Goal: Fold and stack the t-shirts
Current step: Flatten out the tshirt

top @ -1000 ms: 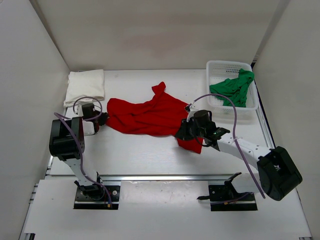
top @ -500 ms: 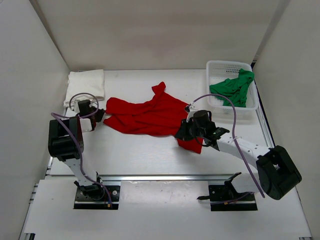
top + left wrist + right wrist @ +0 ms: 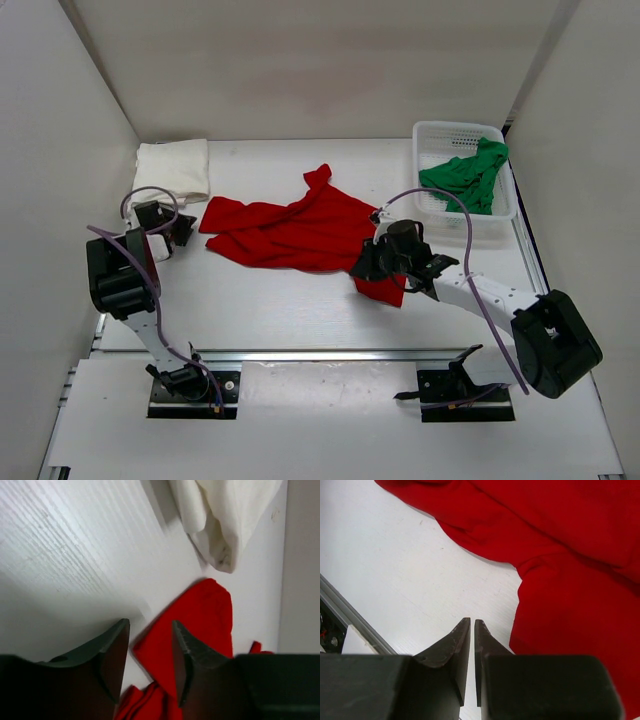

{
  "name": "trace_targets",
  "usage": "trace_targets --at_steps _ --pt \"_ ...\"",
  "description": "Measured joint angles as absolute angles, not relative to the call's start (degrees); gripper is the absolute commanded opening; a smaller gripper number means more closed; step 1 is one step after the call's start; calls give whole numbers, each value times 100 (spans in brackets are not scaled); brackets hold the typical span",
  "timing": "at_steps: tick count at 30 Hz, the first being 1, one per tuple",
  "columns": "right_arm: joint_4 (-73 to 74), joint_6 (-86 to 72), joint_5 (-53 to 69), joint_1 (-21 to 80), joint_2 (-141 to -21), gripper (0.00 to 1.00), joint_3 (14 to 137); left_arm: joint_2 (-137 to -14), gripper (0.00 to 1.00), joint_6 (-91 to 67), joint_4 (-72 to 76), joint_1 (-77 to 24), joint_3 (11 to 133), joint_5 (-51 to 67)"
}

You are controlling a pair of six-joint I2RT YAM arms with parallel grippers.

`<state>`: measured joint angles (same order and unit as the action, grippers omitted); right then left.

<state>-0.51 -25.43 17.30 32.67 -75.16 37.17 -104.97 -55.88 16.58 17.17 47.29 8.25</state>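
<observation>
Red t-shirt [image 3: 290, 232] is lying rumpled on the table [image 3: 280, 300], the left gripper [image 3: 150, 627] hovering just beside its left edge, fingers spread, holding nothing. The right gripper [image 3: 472, 623] is hanging at the shirt's near right corner, fingers pressed almost together, empty. The cream-white t-shirt [image 3: 172, 172] is resting folded far left; the green t-shirt [image 3: 465, 177] is sitting in the basket [image 3: 440, 131].
</observation>
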Motion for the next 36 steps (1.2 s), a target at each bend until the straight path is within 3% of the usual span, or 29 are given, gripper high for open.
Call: trace_targets --at_steps 3,5,6,7,12,23,26,28,31,36 --pt "-54 -2543 1730 3247 -7516 7 3717 -10412 69 -5559 1732 1712 4711 869" --pt "-56 -2543 1734 3247 -7516 7 3717 -10318 71 -5575 1780 1678 4630 864" --pt "-58 -2545 1741 3249 -7516 7 3717 -10261 66 -5590 1804 1649 4567 858" --pt "-62 -2543 1747 3249 -7518 7 3717 -10206 54 -5603 1811 1632 4488 838" --pt "-95 -2543 1765 3256 -7518 7 3717 -10047 40 -5704 1820 1337 4147 716" --pt "-91 -2547 1758 3218 -7472 7 3706 -10184 31 -6217 2045 1184 4086 609" --pt "-91 -2547 1743 3216 -7432 7 3695 -10265 23 -6313 2185 1201 4084 543" --pt "-86 -2547 1728 3216 -7400 9 3669 -10322 16 -6337 2261 1219 4088 508" --pt "-27 -2589 1623 3197 -7284 21 3588 -10385 1 -6348 2340 1238 4110 493" --pt "298 -2676 1258 2836 -6967 36 3463 -10361 0 -6182 2272 1256 4239 438"
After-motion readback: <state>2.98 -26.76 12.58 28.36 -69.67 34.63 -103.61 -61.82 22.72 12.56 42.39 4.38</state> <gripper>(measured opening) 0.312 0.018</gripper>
